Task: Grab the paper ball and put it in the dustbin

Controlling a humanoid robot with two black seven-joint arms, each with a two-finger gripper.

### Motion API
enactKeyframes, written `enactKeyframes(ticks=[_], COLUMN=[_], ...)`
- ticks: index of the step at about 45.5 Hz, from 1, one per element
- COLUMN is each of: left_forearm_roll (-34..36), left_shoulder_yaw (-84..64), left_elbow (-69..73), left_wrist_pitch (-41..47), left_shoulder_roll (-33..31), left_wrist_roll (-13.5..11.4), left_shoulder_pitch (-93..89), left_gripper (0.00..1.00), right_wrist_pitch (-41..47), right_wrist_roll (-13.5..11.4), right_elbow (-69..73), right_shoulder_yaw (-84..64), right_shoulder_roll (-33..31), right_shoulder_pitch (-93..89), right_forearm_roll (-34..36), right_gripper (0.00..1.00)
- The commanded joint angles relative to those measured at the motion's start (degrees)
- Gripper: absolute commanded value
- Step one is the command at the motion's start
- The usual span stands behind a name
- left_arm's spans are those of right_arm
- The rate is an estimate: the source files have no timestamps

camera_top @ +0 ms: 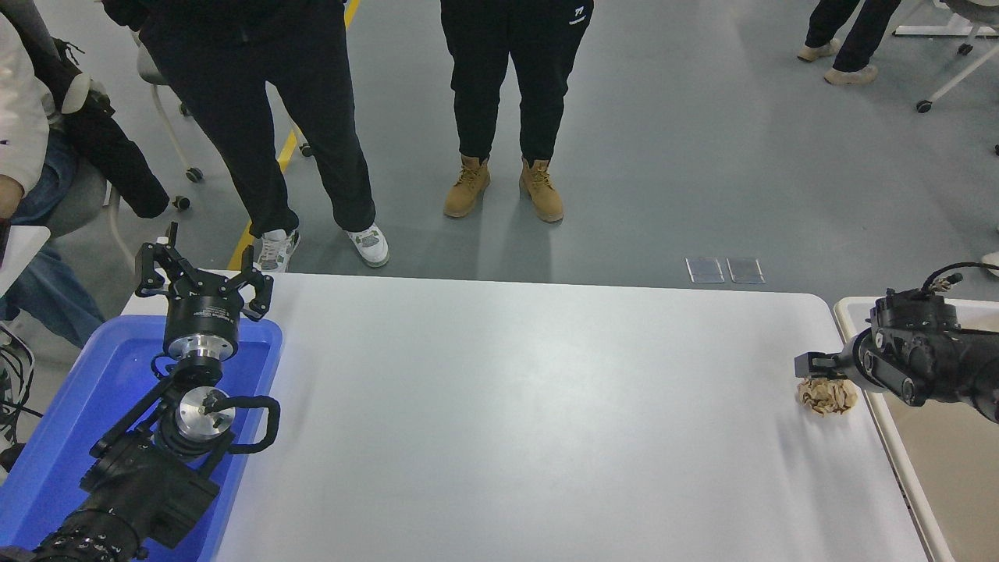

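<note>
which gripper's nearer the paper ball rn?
Right. The right gripper sits just above the paper ball near the table's right edge, beside the dustbin. The left gripper is parked across the table over the blue tray.

You have the paper ball (827,396) lying on the white table (507,406) out at about three o'clock from the table's middle, close to the right edge. It is a small crumpled wad, tan-brown with pale creases, resting on the surface; its upper part is partly covered from this view. At three o'clock from it, just past the table's edge, stands the dustbin (897,460): cream plastic, a rounded pale rim, smooth beige inner walls, cut off by the picture's right side.
</note>
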Motion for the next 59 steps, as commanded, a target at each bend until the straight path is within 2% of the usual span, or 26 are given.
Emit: enactKeyframes(ticks=[1, 12, 42, 50, 52, 55, 59], left_forearm_roll=[0.00, 0.00, 0.00, 0.00, 0.00, 0.00, 0.00], left_shoulder_yaw=[0.00, 0.00, 0.00, 0.00, 0.00, 0.00, 0.00], left_elbow=[0.00, -0.17, 0.00, 0.00, 0.00, 0.00, 0.00], left_wrist_pitch=[0.00, 0.00, 0.00, 0.00, 0.00, 0.00, 0.00], left_shoulder_roll=[0.00, 0.00, 0.00, 0.00, 0.00, 0.00, 0.00], left_wrist_roll=[0.00, 0.00, 0.00, 0.00, 0.00, 0.00, 0.00], left_shoulder_pitch=[0.04, 0.04, 0.04, -0.04, -0.04, -0.04, -0.04], left_gripper=[0.99, 0.99, 0.99, 0.99, 0.99, 0.99, 0.99], right_wrist_pitch=[-0.07, -0.33, -8.33, -9.91, -10.09, -10.17, -10.26], right_wrist_roll=[0.13, 0.13, 0.13, 0.13, 0.13, 0.13, 0.13], right_elbow=[0.04, -0.05, -0.84, -0.93, -0.93, -0.93, -0.93], right_shoulder_yaw=[0.03, 1.69, 2.57, 2.57, 2.57, 2.57, 2.57], right_shoulder_roll=[0.18, 1.24, 3.00, 3.00, 3.00, 3.00, 3.00], right_shoulder_pitch=[-1.13, -1.92, -4.91, -4.99, -4.99, -5.08, -5.34], right_forearm_roll=[0.00, 0.00, -0.09, 0.00, 0.00, 0.00, 0.00], right_gripper=[1.00, 1.00, 1.00, 0.97, 0.91, 0.89, 0.77])
